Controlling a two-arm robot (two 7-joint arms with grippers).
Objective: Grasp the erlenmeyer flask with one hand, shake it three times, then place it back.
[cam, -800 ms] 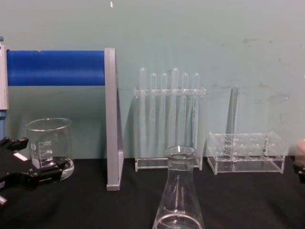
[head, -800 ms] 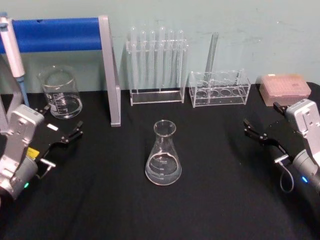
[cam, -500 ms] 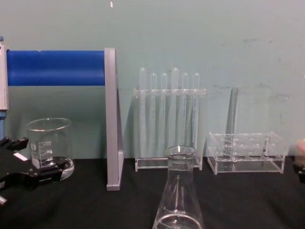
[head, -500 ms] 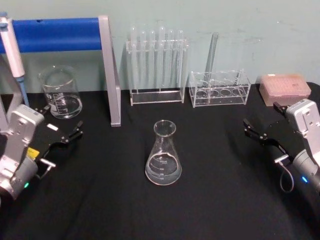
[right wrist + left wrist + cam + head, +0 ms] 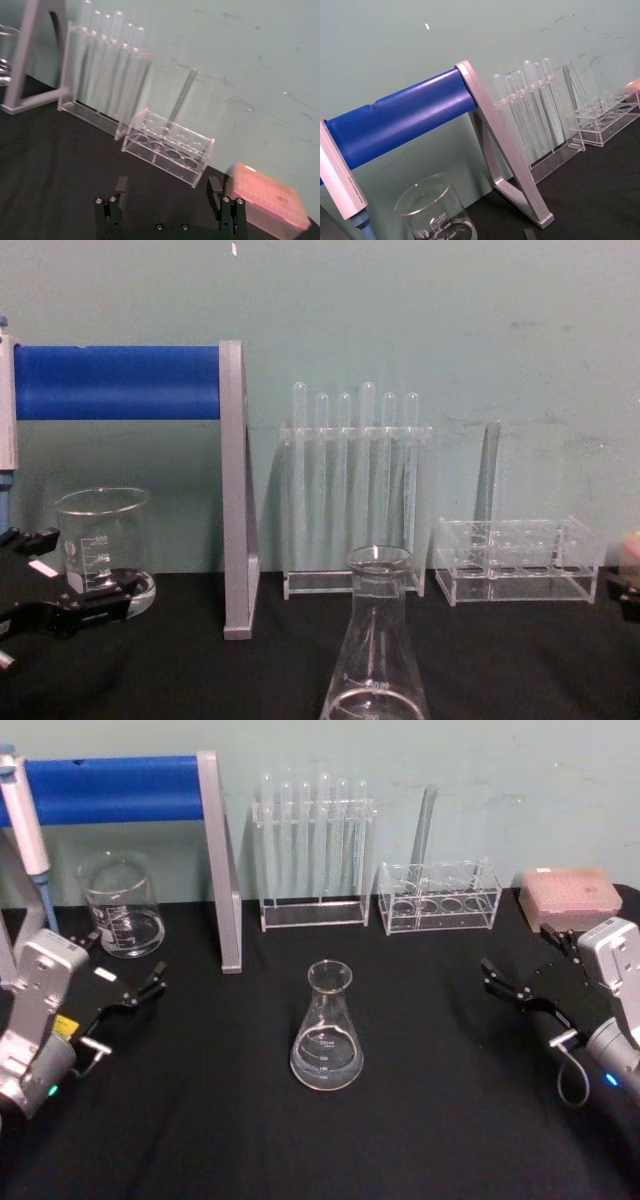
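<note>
Flask (image 5: 327, 1030) upright at the middle of the black surface (image 5: 430, 1120), clear liquid low in its wide base, touched by nothing. Right tool (image 5: 523, 958) at 3 o'clock from the flask, well apart from it, spread wide and holding nothing. In the right wrist view, two black fingers (image 5: 121, 189) far apart, with the low rack (image 5: 167, 147) beyond them. Left tool (image 5: 125, 962) at 9 o'clock from the flask, also well apart, likewise wide and empty, near the beaker (image 5: 122, 910). Beaker at 10 o'clock from the flask, close to the back wall. Tube rack (image 5: 313, 850) at 12 o'clock. Low rack at 1 o'clock, one tube leaning in it. Pink box (image 5: 568, 895) at 2 o'clock. Grey-and-blue stand (image 5: 218, 860) at 11 o'clock, between beaker and tube rack.
</note>
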